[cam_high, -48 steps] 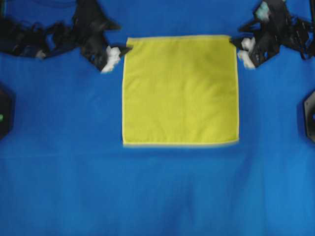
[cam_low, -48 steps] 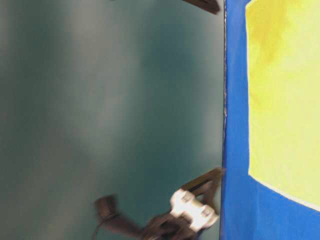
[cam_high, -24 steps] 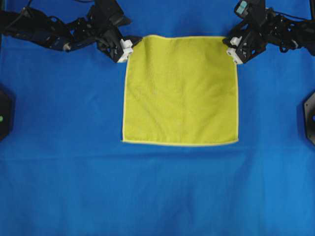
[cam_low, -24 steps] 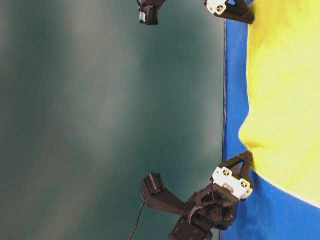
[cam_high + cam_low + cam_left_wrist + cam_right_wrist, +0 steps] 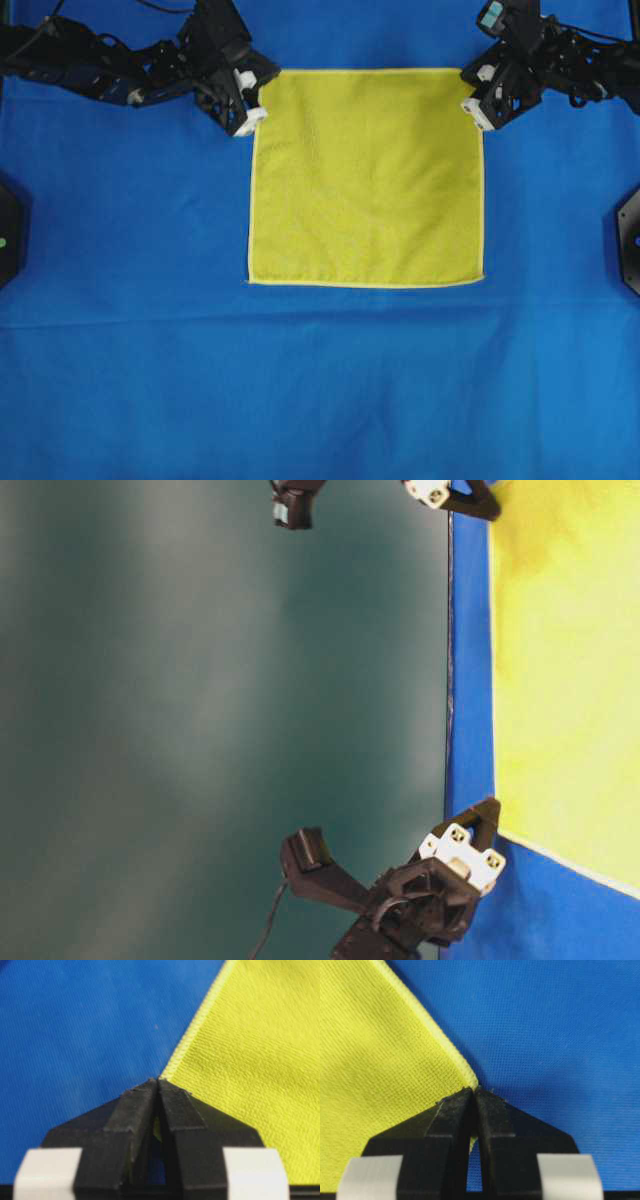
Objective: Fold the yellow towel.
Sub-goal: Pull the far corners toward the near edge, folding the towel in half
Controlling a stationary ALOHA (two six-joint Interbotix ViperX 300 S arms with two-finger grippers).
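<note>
Yellow towel: the yellow towel (image 5: pixel 366 178) lies spread flat and square on the blue cloth (image 5: pixel 300 390) that covers the bench, in the far middle of the overhead view, its paler hem running round all four sides.
Near edge: straight and unlifted, well apart from both arms.
Left tool: the left tool (image 5: pixel 256 103) sits at the towel's far left corner; the left wrist view shows its two black fingers (image 5: pixel 135 1110) brought together tip to tip, with the hemmed corner pinched between them (a sliver of yellow shows in the slit behind the tips).
Right tool: the right tool (image 5: pixel 478 98) sits at the far right corner; in the right wrist view its fingers (image 5: pixel 495 1115) are likewise closed, nipping the very tip of the towel's corner.
Arms: the left arm (image 5: pixel 100 70) reaches in from the far left, the right arm (image 5: pixel 575 60) from the far right, both low over the cloth.
Table-level view: one tool shows at each end of the towel's edge, the white blocks behind the fingers plain to see; which arm is which cannot be told from this view alone.
Surroundings: a dark fixture (image 5: pixel 8 235) stands at the left edge of the bench and another (image 5: pixel 630 235) at the right edge.
</note>
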